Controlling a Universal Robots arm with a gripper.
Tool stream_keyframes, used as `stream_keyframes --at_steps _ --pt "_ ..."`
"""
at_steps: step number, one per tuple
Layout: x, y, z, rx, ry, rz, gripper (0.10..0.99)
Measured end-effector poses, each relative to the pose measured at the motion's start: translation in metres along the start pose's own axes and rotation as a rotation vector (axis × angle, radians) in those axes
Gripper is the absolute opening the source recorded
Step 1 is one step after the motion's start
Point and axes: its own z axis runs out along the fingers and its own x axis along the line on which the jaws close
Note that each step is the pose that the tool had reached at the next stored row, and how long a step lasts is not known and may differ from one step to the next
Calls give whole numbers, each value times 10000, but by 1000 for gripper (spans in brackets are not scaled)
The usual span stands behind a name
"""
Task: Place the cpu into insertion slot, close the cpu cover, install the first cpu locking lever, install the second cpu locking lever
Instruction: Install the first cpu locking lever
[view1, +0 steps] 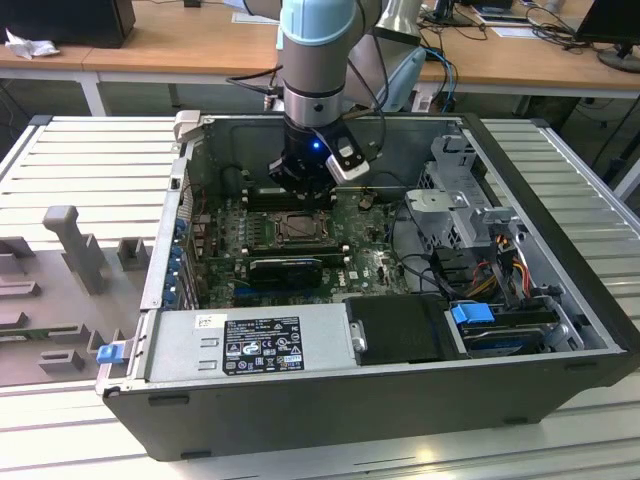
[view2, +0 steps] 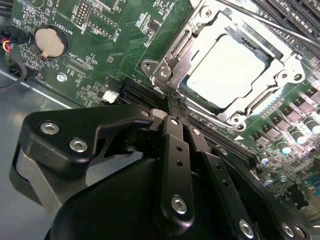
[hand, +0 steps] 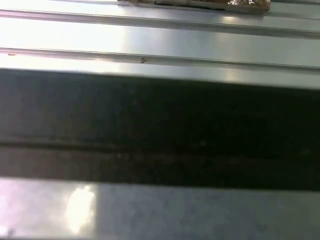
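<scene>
Arm reaching into open computer case on ribbed metal counter (view1: 560, 170).
Gripper (view1: 300, 182) hangs low over green motherboard (view1: 370, 262), just behind the insertion slot (view1: 298, 229). Long black module (view1: 287, 269) lies in front of slot. Grey power supply (view1: 250, 342) along near wall; blue clip (view1: 472, 313) toward the exterior view's right.

The pale silvery cpu (view2: 227, 70) lies flat in the insertion slot (view2: 200, 97) on the green motherboard (view2: 100, 45), the steel cpu cover (view2: 272, 82) closed around it.
</scene>
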Motion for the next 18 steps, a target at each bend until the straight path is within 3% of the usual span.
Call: stream_keyframes --at_steps 3,10,14,18 --pt "-4 -1 18 73 3 -2 106" --pt "-13 -4 40 47 3 1 106" --pt "-19 5 -68 46 5 -1 106" --pt "-21 1 -83 47 6 -4 106"
